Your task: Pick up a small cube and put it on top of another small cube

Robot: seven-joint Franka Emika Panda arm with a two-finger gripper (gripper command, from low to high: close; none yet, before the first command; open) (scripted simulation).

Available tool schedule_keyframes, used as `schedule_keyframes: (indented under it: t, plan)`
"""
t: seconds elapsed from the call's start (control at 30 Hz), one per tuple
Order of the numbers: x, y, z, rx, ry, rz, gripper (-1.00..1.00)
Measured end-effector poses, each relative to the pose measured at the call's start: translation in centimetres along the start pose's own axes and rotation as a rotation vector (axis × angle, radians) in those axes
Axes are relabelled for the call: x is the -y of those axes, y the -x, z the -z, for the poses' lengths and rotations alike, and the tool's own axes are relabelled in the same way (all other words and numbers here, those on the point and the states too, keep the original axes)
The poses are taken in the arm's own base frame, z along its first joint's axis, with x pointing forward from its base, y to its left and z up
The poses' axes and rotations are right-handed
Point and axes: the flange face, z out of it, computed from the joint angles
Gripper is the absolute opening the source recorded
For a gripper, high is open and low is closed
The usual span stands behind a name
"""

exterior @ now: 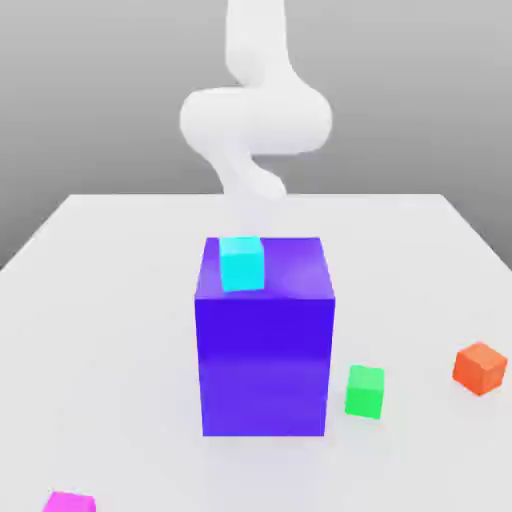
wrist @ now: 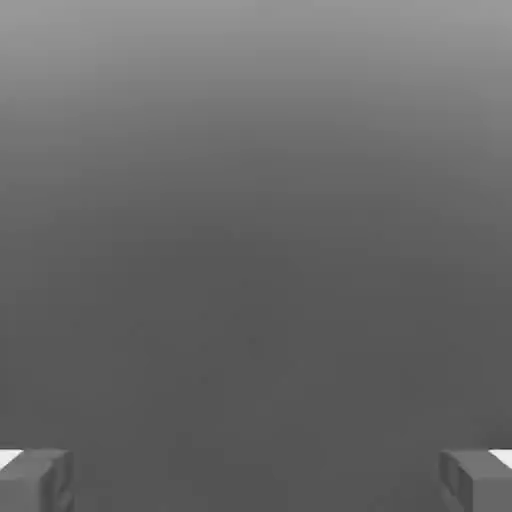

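- We see our gripper [wrist: 256, 480] spread wide, holding nothing.
- The small cube [exterior: 69, 501] lies at the tabletop's [exterior: 100, 300] near left edge.
- A cyan cube [exterior: 241, 263] sits atop the big blue-purple block [exterior: 264, 360].

- White table [exterior: 120, 300]: flat, fills the lower frame of the exterior view.
- Big blue-purple block [exterior: 265, 360]: centre, standing on the table.
- Green cube [exterior: 365, 391]: just right of the block.
- Orange cube [exterior: 480, 367]: far right.
- Small magenta cube [exterior: 70, 502]: bottom left edge.
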Motion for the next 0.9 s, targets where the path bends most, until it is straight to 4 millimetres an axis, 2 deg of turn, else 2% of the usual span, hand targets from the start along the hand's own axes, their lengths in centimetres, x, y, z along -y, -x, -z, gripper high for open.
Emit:
schedule_keyframes:
  t: [0.23, 0.43, 0.67, 0.9]
  plan:
    - [-2.7, -3.0, -11.8, 0.138, 0.101, -0.034, 0.0]
    - [-6.9, -4.0, -21.6, 0.236, 0.197, -0.065, 0.0]
    - [-14.0, -3.7, -32.0, 0.329, 0.324, -0.105, 0.0]
    - [-22.3, -1.4, -40.9, 0.412, 0.463, -0.123, 0.0]
